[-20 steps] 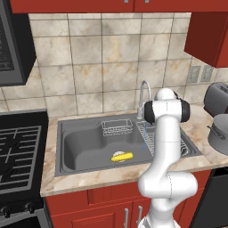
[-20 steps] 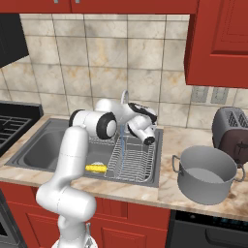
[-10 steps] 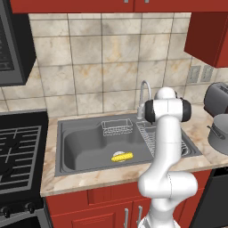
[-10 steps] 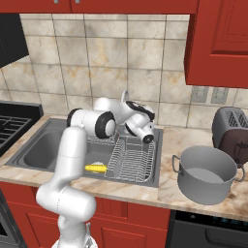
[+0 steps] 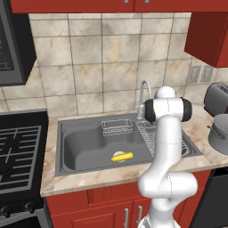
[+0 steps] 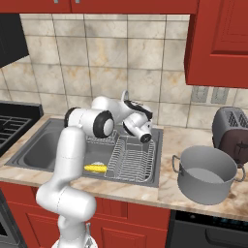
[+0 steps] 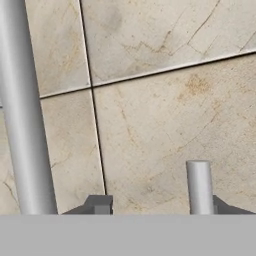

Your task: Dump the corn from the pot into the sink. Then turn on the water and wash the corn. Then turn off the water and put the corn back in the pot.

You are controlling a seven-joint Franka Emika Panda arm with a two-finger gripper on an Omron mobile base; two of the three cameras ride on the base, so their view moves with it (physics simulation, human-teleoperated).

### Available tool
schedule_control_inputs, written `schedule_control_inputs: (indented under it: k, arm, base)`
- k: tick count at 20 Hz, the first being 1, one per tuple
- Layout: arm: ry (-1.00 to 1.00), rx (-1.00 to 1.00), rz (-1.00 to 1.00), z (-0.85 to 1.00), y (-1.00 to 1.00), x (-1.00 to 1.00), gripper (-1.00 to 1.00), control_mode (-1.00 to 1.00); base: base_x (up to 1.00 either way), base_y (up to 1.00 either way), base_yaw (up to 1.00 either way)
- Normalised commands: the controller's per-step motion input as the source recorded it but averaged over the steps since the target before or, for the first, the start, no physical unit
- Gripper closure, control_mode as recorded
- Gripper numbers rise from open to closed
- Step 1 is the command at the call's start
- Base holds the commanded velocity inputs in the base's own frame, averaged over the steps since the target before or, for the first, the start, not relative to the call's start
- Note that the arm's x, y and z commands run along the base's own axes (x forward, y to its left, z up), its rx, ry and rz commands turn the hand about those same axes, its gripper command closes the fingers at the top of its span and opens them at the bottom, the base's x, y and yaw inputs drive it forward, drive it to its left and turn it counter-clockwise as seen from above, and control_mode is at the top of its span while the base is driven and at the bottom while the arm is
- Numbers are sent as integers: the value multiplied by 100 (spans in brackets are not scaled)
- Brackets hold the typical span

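The corn [image 5: 121,156] is a small yellow cob lying on the floor of the dark grey sink [image 5: 84,147], near its front wall; it also shows as corn [image 6: 95,168] just left of the wire rack. On the counter to the right of the sink stands the grey pot [image 6: 208,173], upright, nothing showing inside it. My gripper [image 7: 159,207] is up at the back of the sink by the chrome tap [image 5: 143,89], facing the tiled wall. Its jaws stand apart, open. The tap's short chrome lever [image 7: 200,185] rises between them, close to the right fingertip. The tap's pipe [image 7: 22,110] runs past on the left.
A wire dish rack [image 6: 133,157] fills the sink's right half, and a small wire basket [image 5: 117,127] hangs at its back. A toaster [image 6: 232,128] stands behind the pot. A stove [image 5: 18,147] lies left of the sink. My arm's white links reach over the sink's right side.
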Motion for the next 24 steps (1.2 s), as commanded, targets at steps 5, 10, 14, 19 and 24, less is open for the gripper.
schedule_control_inputs:
  k: [5, 10, 14, 19, 24]
  arm:
    - [0, 0, 0, 0, -12, 0, -100, -100]
    - [0, -1, -1, 0, -23, -10, -100, -100]
    - [0, 0, -6, 1, -6, -47, -100, -100]
    - [-1, 0, -7, 12, -6, -85, -100, -100]
    - [0, 0, -7, 53, -15, -100, -100, -100]
  base:
    - [0, 0, 0]
    - [0, 0, 0]
    - [0, 0, 0]
    - [0, 0, 0]
    - [0, 0, 0]
